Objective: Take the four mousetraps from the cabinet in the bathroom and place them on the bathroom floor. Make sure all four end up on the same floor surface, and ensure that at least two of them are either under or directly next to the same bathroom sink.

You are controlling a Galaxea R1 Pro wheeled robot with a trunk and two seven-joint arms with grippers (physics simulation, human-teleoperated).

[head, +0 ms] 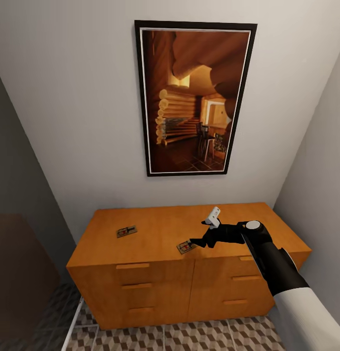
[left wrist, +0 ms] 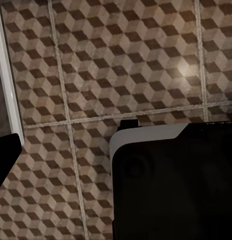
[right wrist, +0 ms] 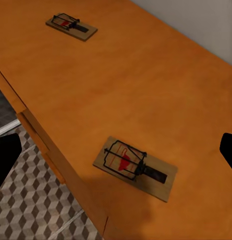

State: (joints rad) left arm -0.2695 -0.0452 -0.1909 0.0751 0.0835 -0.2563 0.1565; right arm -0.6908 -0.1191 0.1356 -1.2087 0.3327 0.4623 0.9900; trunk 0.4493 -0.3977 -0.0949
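Observation:
Two mousetraps lie on top of the orange-brown cabinet (head: 160, 273): one at the left (head: 126, 231), one near the front edge in the middle (head: 186, 246). My right gripper (head: 193, 243) hovers just over the middle trap, open, with nothing held. In the right wrist view that trap (right wrist: 135, 167) lies between the spread black fingertips (right wrist: 6, 155), and the other trap (right wrist: 72, 26) is farther along the cabinet top (right wrist: 145, 90). The left wrist view looks down on the cube-patterned bathroom floor (left wrist: 120, 60), with one black finger (left wrist: 6, 160) of the left gripper at the edge. No other traps are in view.
A large framed picture (head: 194, 97) hangs on the white wall above the cabinet. A grey wall stands close on the right and a dark panel (head: 19, 273) on the left. A white strip (head: 75, 321) runs along the floor. My own black and white base (left wrist: 170, 185) shows below the left wrist.

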